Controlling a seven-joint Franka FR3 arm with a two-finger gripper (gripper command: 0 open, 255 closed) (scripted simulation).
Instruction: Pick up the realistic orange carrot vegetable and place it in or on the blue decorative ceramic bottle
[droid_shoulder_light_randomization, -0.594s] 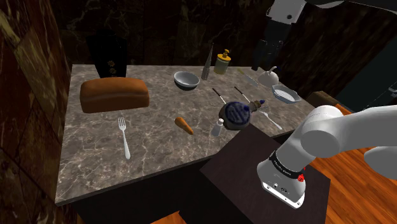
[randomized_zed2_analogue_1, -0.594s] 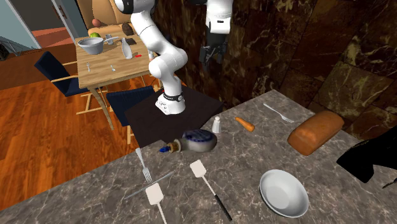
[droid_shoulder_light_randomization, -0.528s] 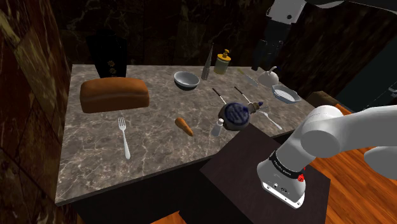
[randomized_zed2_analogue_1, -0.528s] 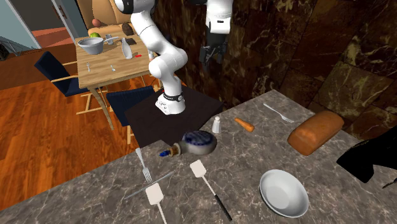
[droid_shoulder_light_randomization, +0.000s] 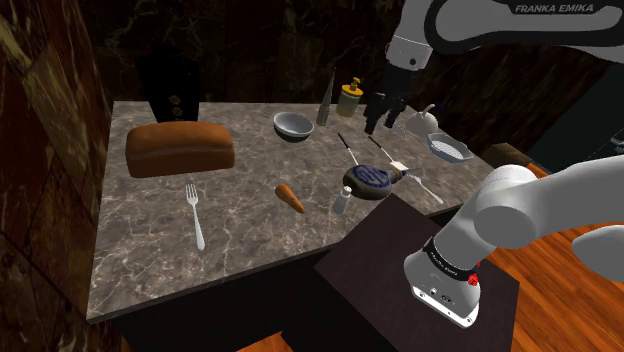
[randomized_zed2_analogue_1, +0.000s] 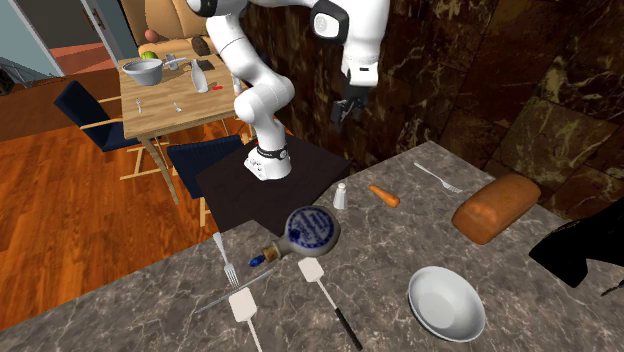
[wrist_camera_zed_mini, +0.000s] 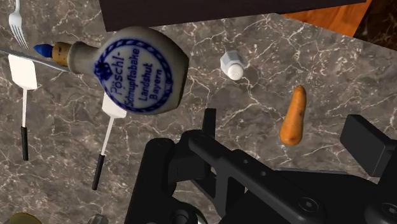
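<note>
The task is at its very beginning, as far as I can judge. The gripper (droid_shoulder_light_randomization: 378, 120) hangs high above the marble table (droid_shoulder_light_randomization: 150, 250), and its two black fingers (wrist_camera_zed_mini: 364, 140) stand apart with nothing clasped between them. The orange carrot (wrist_camera_zed_mini: 292, 116) lies flat on the table well below the gripper. In the wrist view it appears between the two fingers, but they do not touch it, so it is not held. The blue and white bottle (wrist_camera_zed_mini: 139, 70) lies on the table too, below the gripper and to the side of the carrot, with a small white shaker (wrist_camera_zed_mini: 232, 65) between the two. The round printed face of the bottle is turned up towards the gripper, and its short neck has a cork. So no step is done yet: the gripper must go down to the carrot, close on it, lift it, and carry it over the shaker to the bottle. Because the neck looks narrow and corked, I think the carrot can only rest on the round body, and it may roll off from there.
</note>
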